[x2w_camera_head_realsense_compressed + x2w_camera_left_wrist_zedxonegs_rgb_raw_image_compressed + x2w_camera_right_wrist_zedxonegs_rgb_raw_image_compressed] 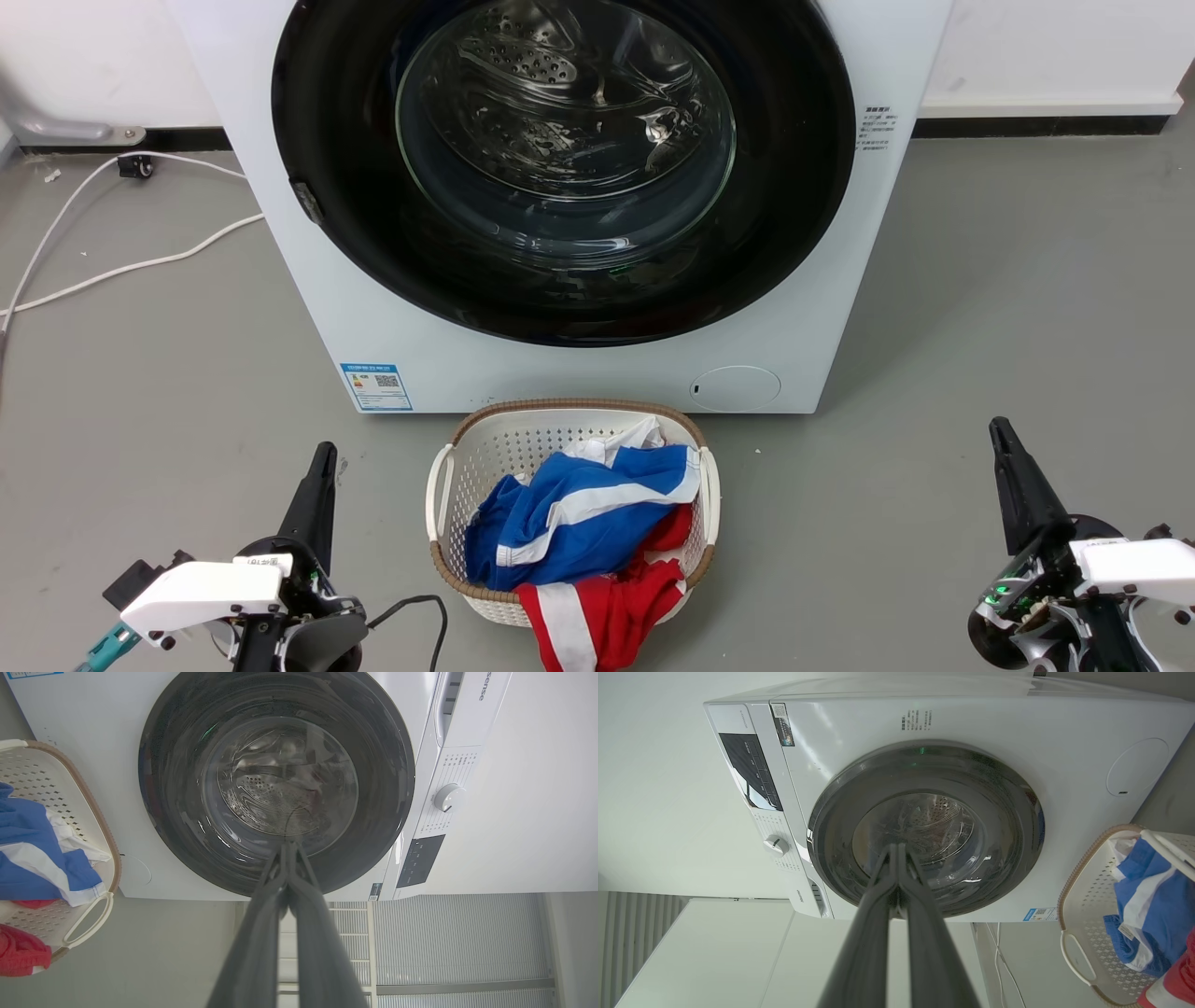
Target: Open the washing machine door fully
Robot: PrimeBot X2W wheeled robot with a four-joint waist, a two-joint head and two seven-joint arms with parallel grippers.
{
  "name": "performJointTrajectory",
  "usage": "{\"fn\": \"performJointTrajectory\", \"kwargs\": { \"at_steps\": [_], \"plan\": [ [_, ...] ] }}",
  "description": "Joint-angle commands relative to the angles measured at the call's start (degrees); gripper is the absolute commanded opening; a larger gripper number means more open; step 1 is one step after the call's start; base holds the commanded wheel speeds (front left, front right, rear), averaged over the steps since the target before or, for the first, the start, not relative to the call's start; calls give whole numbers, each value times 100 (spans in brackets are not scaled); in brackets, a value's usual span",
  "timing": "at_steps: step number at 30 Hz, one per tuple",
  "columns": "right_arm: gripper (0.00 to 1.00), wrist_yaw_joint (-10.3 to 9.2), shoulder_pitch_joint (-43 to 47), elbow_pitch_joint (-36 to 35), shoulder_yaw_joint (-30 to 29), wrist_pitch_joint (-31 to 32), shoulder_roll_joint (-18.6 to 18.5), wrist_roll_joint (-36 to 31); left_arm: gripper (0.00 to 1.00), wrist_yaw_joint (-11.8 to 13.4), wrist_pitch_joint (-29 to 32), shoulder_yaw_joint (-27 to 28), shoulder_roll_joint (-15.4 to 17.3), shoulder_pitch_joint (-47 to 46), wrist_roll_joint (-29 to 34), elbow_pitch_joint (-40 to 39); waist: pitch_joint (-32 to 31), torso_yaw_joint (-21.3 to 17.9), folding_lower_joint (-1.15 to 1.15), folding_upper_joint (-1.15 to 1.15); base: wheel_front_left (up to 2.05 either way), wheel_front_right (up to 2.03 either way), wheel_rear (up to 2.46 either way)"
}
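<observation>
Head view: the big white washing machine (579, 373) stands on the grey floor (1027, 327). Its round black washing machine door (565, 140) is shut flat on the front, and I can see the steel drum (523, 61) through the glass. Right in front of the machine sits a white laundry basket (448, 485). In it are a blue and white cloth (569, 523) and a red cloth (607, 607) that hangs over the rim. A blue label sticker (376, 386) is at the machine's lower left corner, and a small round flap (736, 388) is at the lower right. The left gripper (322, 462) is low, left of the basket. The right gripper (1004, 448) is low at the right. Both point at the machine, well apart from the door. White cables (121, 271) lie on the floor at the left.

Left wrist view: the left jaws are pressed together, tips touching, with the door ahead of them. A white knob (449, 798) sits on the panel.

Right wrist view: the right jaws are together as well, aimed at the glass of the shut door.
</observation>
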Motion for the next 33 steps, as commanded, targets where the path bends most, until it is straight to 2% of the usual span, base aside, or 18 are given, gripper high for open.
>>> {"fn": "performJointTrajectory", "kwargs": {
  "at_steps": [1,18,19,27,33],
  "plan": [
    [0,0,-69,9,-9,20,19,-29,0,-15,14,8,-4,-44,-9,4,0,0,0,0,0,0,0],
    [0,0,-70,10,-24,31,29,-39,0,-16,14,7,-4,-43,-9,4,0,0,0,0,0,0,0],
    [100,0,-1,3,-18,17,12,-17,100,1,-1,0,0,0,0,2,0,0,0,0,0,0,0],
    [100,-4,225,143,-12,-107,33,-111,100,2,-137,-34,-23,209,67,84,2,0,0,0,0,0,0],
    [100,-3,271,16,-99,-275,35,-681,100,10,-309,-8,-21,232,688,-80,11,1,0,0,0,0,0]
  ]
}}
